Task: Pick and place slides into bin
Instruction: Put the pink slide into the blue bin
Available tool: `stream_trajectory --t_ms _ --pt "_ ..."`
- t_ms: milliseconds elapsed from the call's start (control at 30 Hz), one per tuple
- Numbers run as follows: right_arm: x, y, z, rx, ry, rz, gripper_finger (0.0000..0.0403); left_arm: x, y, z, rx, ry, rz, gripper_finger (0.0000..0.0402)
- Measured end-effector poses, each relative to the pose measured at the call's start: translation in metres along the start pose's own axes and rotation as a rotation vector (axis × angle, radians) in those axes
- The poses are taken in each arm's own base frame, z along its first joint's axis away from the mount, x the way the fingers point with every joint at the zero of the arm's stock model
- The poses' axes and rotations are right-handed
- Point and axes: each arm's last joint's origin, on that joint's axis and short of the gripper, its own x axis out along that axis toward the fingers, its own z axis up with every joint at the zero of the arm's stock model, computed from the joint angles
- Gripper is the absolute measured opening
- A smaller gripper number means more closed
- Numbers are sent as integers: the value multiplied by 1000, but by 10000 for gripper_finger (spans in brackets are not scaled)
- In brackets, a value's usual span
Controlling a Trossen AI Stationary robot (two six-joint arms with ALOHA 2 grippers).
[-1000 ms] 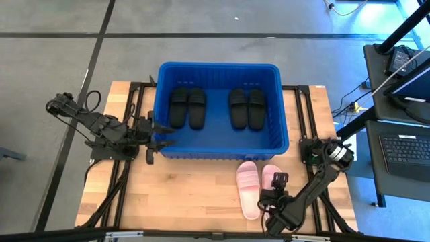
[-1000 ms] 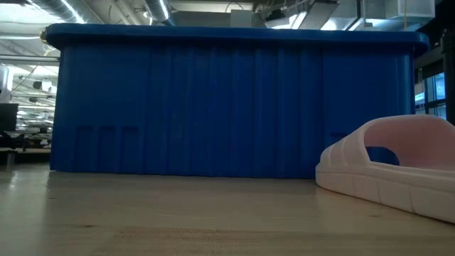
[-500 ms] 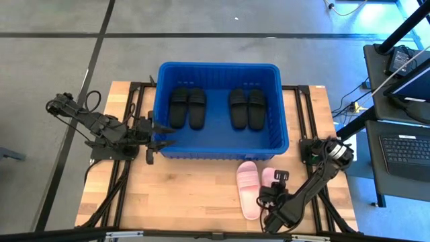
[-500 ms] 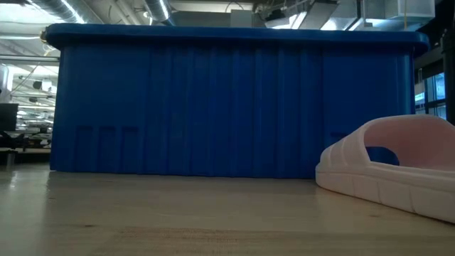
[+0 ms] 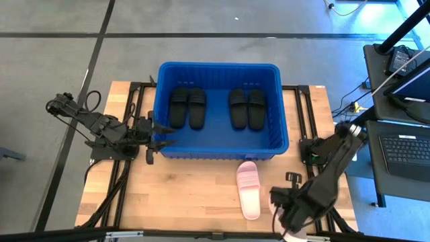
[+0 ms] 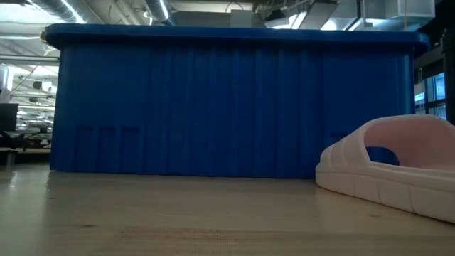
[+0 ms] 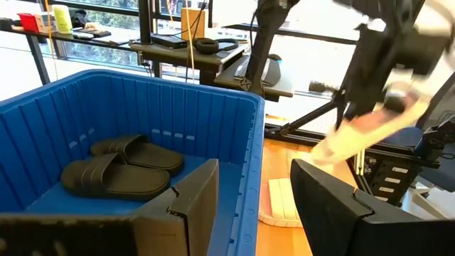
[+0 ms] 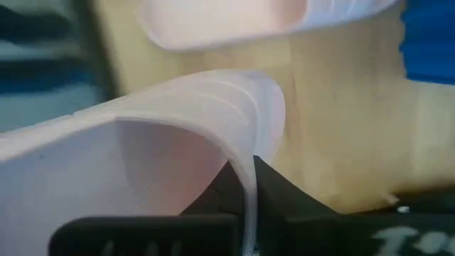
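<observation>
The blue bin [image 5: 279, 101] stands at the table's far middle, with two pairs of black slides [image 5: 187, 107] [image 5: 247, 108] flat on its floor. One pale pink slide [image 5: 248, 189] lies sole down on the table in front of the bin. My right gripper [image 8: 249, 186], near the table's near right corner [image 5: 285, 203], is shut on the other pink slide [image 7: 364, 134]. In the high view the arm hides that slide. My left gripper [image 7: 252, 206] stands open at the bin's near left corner [image 5: 160, 136], holding nothing. My right gripper pinches the pink slide's strap at its curved edge [image 8: 250, 153], one finger under the strap and one outside it. The slide is lifted clear of the table and, in the left wrist view, hangs tilted below the fingers.
The bin's tall near wall [image 6: 227, 107] stands between the table's front and the bin's floor. Bare wood [image 5: 181, 195] lies left of the resting pink slide. A desk with a laptop [image 5: 406, 151] stands beyond the table's right edge.
My right gripper has shut on the strap of the right-hand pink slide. It has lifted the slide off the table and carried it toward the near right corner. The other pink slide has stayed where it lay.
</observation>
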Motion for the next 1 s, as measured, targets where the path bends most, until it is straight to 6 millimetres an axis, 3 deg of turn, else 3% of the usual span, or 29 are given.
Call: stream_trajectory --t_ms 133,233,467,700,1000 --pt "-52 -17 10 98 -163 70 13 0 0 0 1 0 3 171" --pt "-89 -31 17 69 -371 62 13 0 0 0 0 -1 6 171" --pt "-153 -78 35 -93 -727 -179 13 0 0 0 1 -1 7 171" --pt "-165 -131 70 -275 -688 -495 13 0 0 0 -1 -1 8 171" --pt "-166 -200 103 -279 -511 -807 13 0 0 0 -1 0 8 171"
